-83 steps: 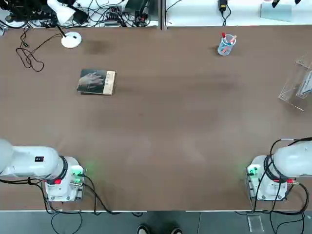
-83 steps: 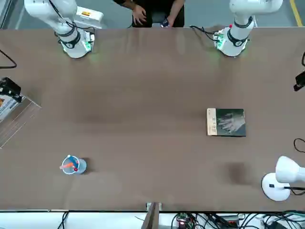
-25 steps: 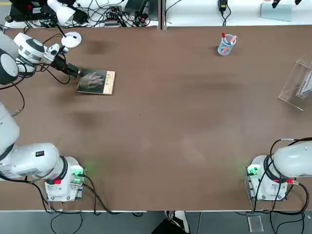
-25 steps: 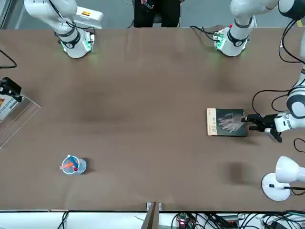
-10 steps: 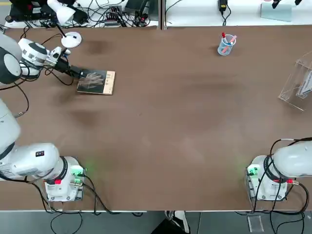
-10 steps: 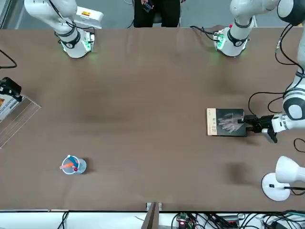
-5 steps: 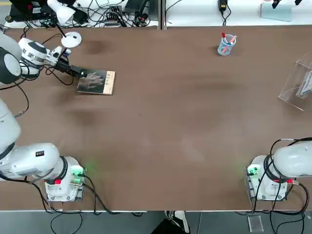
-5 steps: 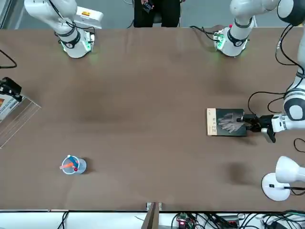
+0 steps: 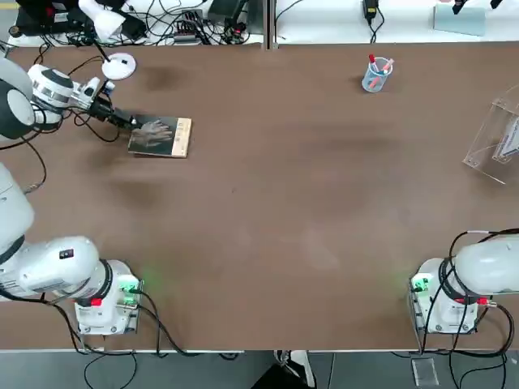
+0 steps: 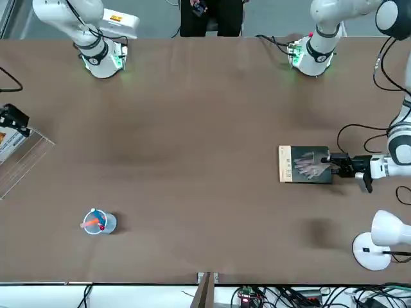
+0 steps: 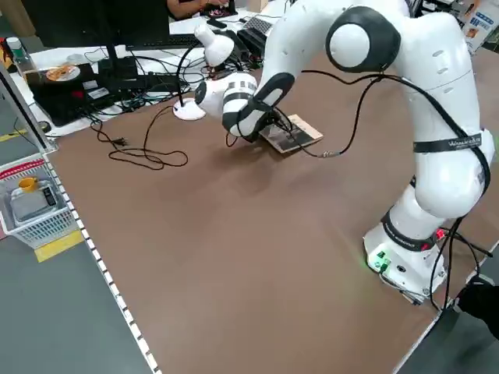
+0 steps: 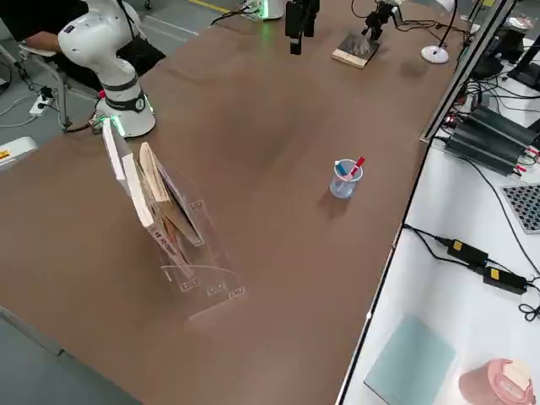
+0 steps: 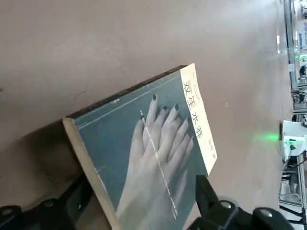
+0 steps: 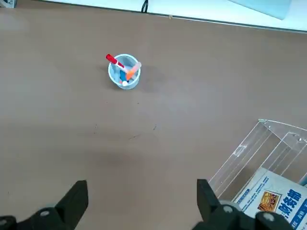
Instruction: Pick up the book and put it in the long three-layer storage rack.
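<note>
One book [image 9: 161, 136], one rack [image 9: 496, 141], two end effectors, left end effector [image 13: 144, 211] straddling book

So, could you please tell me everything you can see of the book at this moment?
The book is small, thin and rectangular, with a dark grey-green cover showing pale hands and a tan strip of printed characters along one edge. It lies flat and closed, cover up, on the brown table, near the white lamp. The left gripper has its open fingers either side of the edge opposite the strip; whether they touch it I cannot tell.
</note>
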Robot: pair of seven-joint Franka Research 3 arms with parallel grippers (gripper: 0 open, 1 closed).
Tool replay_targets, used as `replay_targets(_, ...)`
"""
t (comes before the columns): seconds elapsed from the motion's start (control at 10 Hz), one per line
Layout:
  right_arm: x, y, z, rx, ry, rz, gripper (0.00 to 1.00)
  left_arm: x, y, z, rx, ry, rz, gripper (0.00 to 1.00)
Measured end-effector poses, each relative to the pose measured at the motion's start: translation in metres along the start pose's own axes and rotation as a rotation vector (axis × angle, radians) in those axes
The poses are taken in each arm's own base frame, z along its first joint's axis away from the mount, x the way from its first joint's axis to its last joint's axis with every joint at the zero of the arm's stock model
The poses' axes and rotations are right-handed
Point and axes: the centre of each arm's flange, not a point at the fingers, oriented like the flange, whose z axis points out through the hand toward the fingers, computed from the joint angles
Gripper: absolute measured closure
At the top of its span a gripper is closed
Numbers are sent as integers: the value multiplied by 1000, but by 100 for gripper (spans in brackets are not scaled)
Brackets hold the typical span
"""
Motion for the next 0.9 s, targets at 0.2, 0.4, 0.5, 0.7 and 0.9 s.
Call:
replay_targets(0.2, 0, 0, 0, 0, 0, 0, 0, 0, 0, 0, -3, -1, 2, 5)
replay_targets(0.4, 0, 0, 0, 0, 0, 0, 0, 0, 0, 1, -9, -3, 3, 7)
replay_targets(0.5, 0, 0, 0, 0, 0, 0, 0, -1, 1, 2, -15, -6, 7, 11)
replay_targets(0.7, 0, 0, 0, 0, 0, 0, 0, -2, -1, 3, -30, -9, 13, 15)
replay_targets(0.9, 0, 0, 0, 0, 0, 0, 0, -3, -5, 2, -45, -9, 16, 16)
